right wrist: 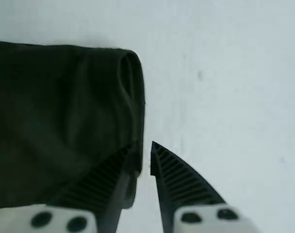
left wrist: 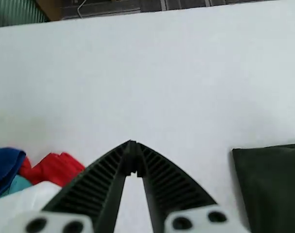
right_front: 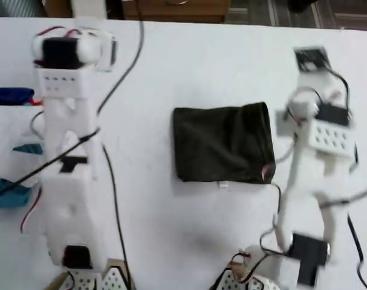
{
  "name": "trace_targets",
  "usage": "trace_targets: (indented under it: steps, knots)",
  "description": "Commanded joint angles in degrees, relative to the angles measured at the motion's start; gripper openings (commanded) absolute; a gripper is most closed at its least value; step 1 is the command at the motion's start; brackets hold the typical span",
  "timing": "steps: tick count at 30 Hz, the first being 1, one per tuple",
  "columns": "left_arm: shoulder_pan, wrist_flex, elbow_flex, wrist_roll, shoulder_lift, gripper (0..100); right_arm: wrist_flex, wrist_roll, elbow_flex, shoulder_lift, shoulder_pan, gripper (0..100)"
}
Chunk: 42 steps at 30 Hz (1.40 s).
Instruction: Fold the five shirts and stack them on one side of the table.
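A dark shirt lies folded into a rough rectangle at the centre of the high view, flat on the white bench. The right end effector sits at the shirt's right edge, slightly released with nothing between its tips. One finger is over the cloth, the other over bare bench. The left end effector is clenched and empty, above bare bench and well apart from the dark shirt. At the left edge of the high view lie a blue shirt and a teal shirt, with a red shirt just beside them.

The dark shirt looks light, soft and limp, so it would likely sag and come unfolded if lifted by a single layer. The rounded fold along its right edge seems the best hold, pinching every layer at once. Since the bench looks smooth, dragging it flat may keep the fold better than lifting it.
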Motion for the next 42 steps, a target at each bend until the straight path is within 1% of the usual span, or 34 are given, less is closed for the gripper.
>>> trace_targets:
  steps: [1,4,6,9,13,15,18,22,27,32,35,38,42]
  knots:
    - [-1.67,1.23,20.18,-0.53,-17.23,3,5.32,-2.64,-17.49,13.93,-4.0,5.1]
    - [-2.64,0.35,38.9,-0.79,-30.24,3,9.27,-2.81,-28.04,25.63,-5.93,5.1]
    - [-4.66,-2.99,52.18,-0.79,-38.42,3,10.86,-2.73,-34.64,32.31,-6.81,5.1]
    - [-8.09,-12.92,73.36,-1.32,-49.05,3,13.76,-2.73,-44.22,40.48,-8.04,5.1]
    - [-10.73,-29.71,101.49,-8.09,-59.78,3,17.45,-2.64,-55.3,49.27,-9.45,5.1]
    - [-11.43,-37.27,112.92,-10.29,-63.74,3,17.63,-1.93,-59.87,53.32,-8.48,5.1]
    - [-12.22,-46.24,125.23,-11.69,-68.13,3,17.54,0.97,-65.32,59.38,-5.41,5.1]
    - [-11.96,-54.07,135.25,-12.13,-70.95,3,18.68,1.32,-70.95,65.98,-2.24,5.1]
    - [-11.87,-61.63,142.73,-11.78,-71.03,3,24.75,1.32,-79.74,66.42,-1.8,5.1]
    - [-11.87,-64.26,145.27,-11.69,-71.03,3,25.63,1.32,-81.93,62.55,-0.92,5.1]
    - [-11.87,-65.67,147.03,-11.69,-71.12,3,25.8,1.05,-81.76,58.33,-2.33,5.4]
    - [-11.78,-66.29,147.21,-11.6,-71.12,3,25.8,1.05,-77.1,51.56,-3.3,5.6]
    - [-11.78,-66.64,147.3,-11.6,-71.12,3,25.8,1.14,-59.69,37.76,-4.26,5.6]
